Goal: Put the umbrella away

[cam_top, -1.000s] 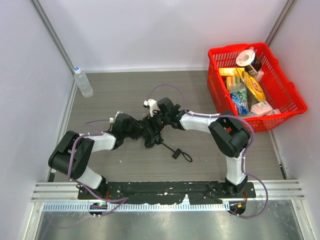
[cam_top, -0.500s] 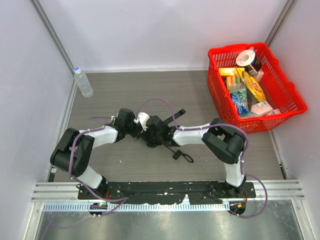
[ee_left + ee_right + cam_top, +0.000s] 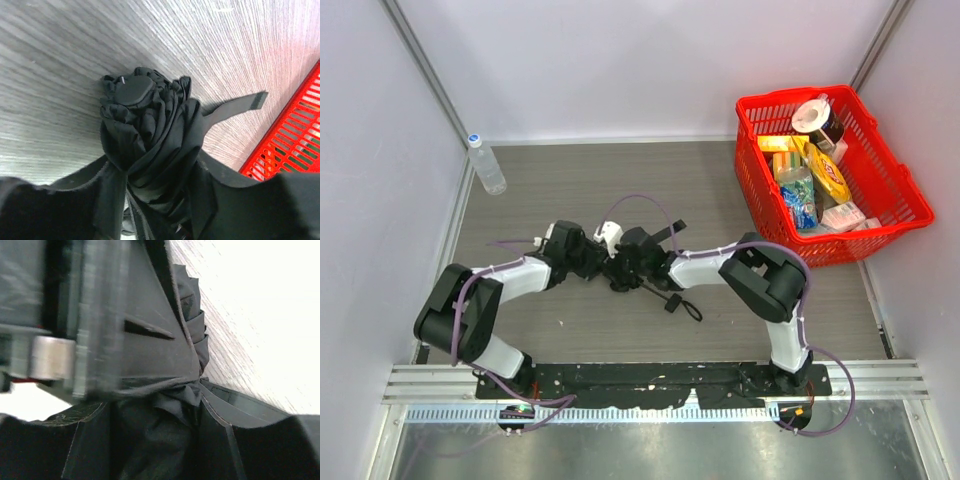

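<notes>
Both arms meet nose to nose on the umbrella (image 3: 150,135): the left gripper (image 3: 155,187) pinches the bundle, its length pointing straight ahead; the right gripper (image 3: 165,430) clamps fabric opposite.

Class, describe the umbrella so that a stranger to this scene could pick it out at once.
On the grey table, left of the red basket, the two arms' jaws meet near the middle. Between them lies the umbrella: a twisted bundle of black cloth with a round cap, soft and creased unlike the hard jaws, trailing a thin strap.
</notes>
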